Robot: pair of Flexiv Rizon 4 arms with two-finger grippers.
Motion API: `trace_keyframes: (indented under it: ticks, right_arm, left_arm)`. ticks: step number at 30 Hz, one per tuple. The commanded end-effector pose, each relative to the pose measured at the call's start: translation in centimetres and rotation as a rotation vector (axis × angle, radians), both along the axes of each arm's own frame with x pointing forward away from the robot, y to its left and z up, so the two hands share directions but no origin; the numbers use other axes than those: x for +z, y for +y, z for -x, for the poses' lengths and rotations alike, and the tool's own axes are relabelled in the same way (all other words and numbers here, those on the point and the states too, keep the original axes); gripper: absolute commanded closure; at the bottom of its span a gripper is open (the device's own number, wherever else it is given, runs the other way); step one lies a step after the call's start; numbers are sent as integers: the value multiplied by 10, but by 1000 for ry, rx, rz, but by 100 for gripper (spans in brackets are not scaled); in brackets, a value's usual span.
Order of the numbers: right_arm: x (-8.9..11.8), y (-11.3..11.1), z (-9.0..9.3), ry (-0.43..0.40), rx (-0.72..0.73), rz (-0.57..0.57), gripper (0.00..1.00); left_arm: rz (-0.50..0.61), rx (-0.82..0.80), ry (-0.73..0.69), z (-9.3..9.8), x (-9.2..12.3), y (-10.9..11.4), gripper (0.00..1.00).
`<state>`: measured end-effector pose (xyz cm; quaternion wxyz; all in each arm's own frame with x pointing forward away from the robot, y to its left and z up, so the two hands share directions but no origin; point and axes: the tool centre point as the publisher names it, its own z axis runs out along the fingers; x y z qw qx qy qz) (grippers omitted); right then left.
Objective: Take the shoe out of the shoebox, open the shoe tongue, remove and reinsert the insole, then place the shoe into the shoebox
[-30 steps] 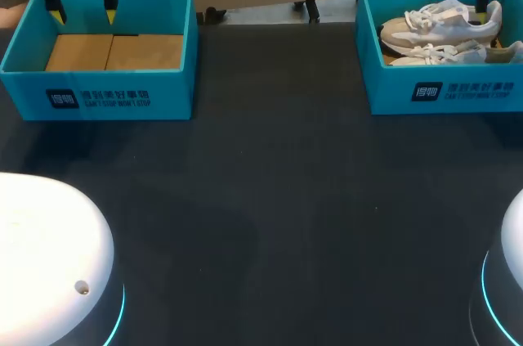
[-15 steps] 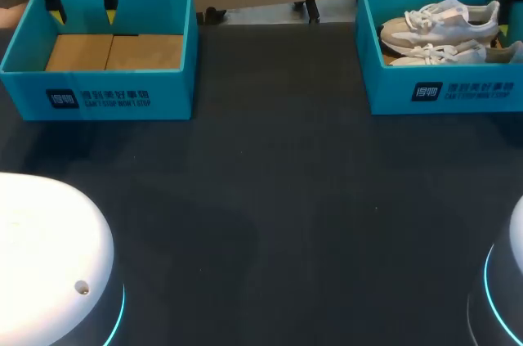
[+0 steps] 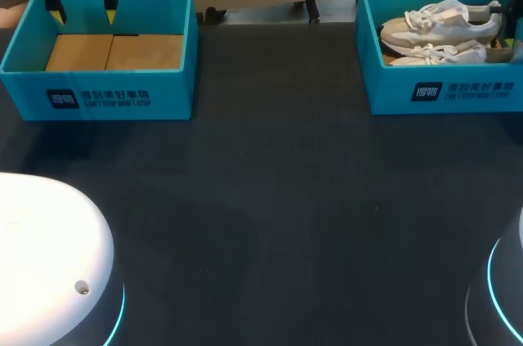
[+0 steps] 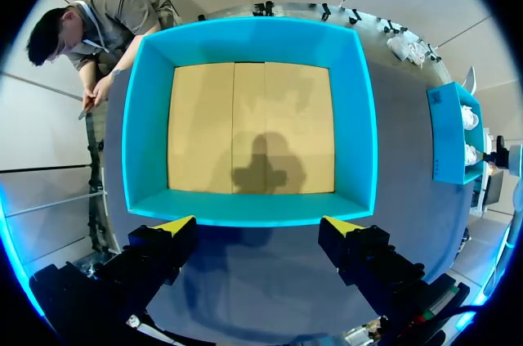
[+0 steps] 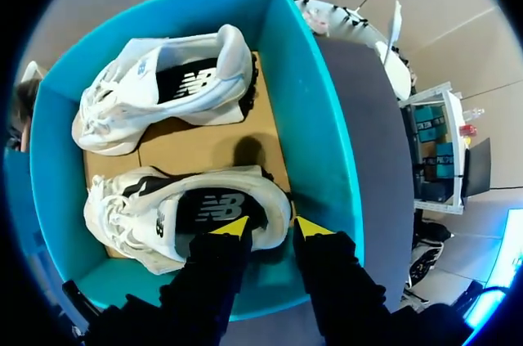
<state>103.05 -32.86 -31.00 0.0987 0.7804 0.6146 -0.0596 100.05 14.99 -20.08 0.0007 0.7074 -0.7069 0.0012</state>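
Head view: two teal shoeboxes stand well apart at the far end of the dark tabletop (image 3: 270,199). Each has a dark logo patch and dark print on its front wall. The left box (image 3: 122,102) holds nothing but its bare cardboard floor (image 3: 114,51). The right box (image 3: 391,94) holds a pair of white shoes lying side by side, toes toward the middle of the tabletop. The left jaws hang over the left box's near wall, spread wide and empty, with their yellow tips (image 4: 176,225) just at the wall's rim in the left wrist view. In the right wrist view the right jaws stand a little apart astride the heel of the nearer shoe (image 5: 147,217). One tip (image 5: 231,226) is over its dark, logo-printed insole (image 5: 214,208), the other is outside the heel by the box wall, and they are not clamped. The second shoe (image 5: 163,76) lies beyond it, with a like logo on its insole.
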Motion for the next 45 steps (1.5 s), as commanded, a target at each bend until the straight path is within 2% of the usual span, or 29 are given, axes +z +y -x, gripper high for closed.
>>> trace_keyframes:
  ticks: [1, 9, 26, 35, 40, 42, 43, 44, 45]
  right_arm:
    - [-7, -5, -3, 1, 12, -14, 67]
    - [-19, -9, -3, -7, 59, -25, 67]
    - [-47, -21, -2, 1, 97, -56, 60]
    - [-66, -19, -5, 39, 113, -74, 61]
    - [-73, -16, -7, 51, 121, -76, 71]
    - [-76, -16, -8, 59, 120, -72, 85]
    - [-77, -17, -8, 61, 118, -70, 96]
    - [-77, -17, -8, 62, 117, -69, 100]
    - [-77, -17, -8, 63, 117, -67, 100]
  left_arm:
    - [-1, 0, 0, 0, 0, 0, 0]
    - [-1, 0, 0, 0, 0, 0, 0]
    - [-1, 0, 0, 0, 0, 0, 0]
    - [-1, 0, 0, 0, 0, 0, 0]
    - [-1, 0, 0, 0, 0, 0, 0]
    - [-1, 0, 0, 0, 0, 0, 0]
    - [-1, 0, 0, 0, 0, 0, 0]
    - [-1, 0, 0, 0, 0, 0, 0]
    - [-1, 0, 0, 0, 0, 0, 0]
